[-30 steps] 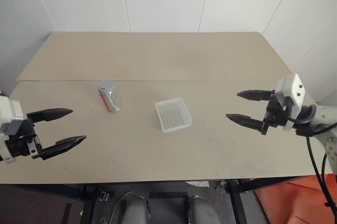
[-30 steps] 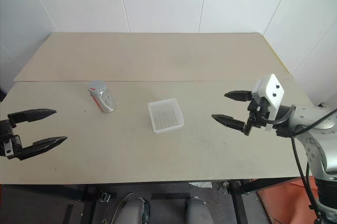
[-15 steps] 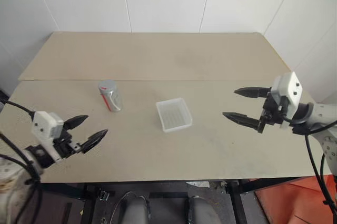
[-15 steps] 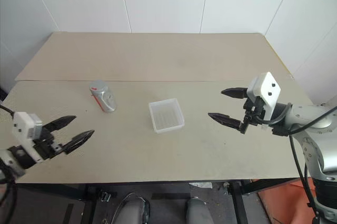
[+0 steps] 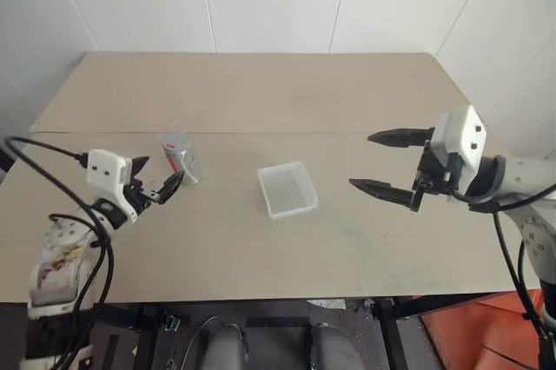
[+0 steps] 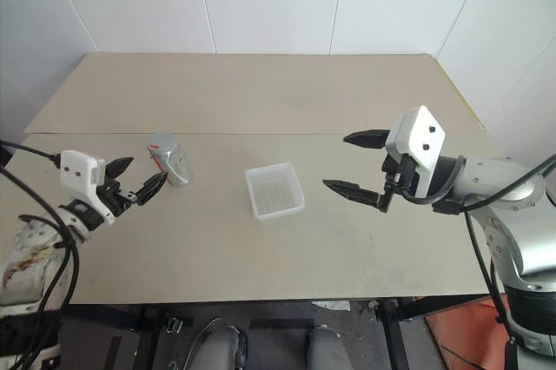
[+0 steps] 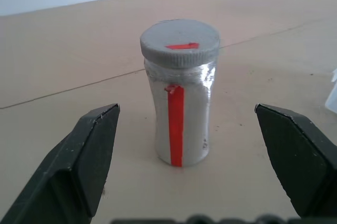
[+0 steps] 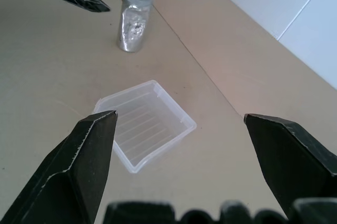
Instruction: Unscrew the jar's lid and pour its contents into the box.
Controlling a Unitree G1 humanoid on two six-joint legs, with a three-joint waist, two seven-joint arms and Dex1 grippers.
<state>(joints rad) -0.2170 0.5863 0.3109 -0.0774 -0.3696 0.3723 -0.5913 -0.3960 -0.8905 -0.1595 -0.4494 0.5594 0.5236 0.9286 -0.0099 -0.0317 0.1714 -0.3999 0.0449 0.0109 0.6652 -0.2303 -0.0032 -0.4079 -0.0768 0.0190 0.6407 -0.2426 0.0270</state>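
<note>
The jar (image 7: pixel 179 95) stands upright straight ahead of the wide-open left gripper (image 5: pixel 155 181), close by, while the equally wide right gripper (image 5: pixel 389 164) is well apart.

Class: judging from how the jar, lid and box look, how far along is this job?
Done: nothing; the lid sits on the upright jar and the box is empty. In hand: the open left gripper is lined up on the jar, apart from it. Left: grasping, unscrewing, pouring. The right gripper is open.
</note>
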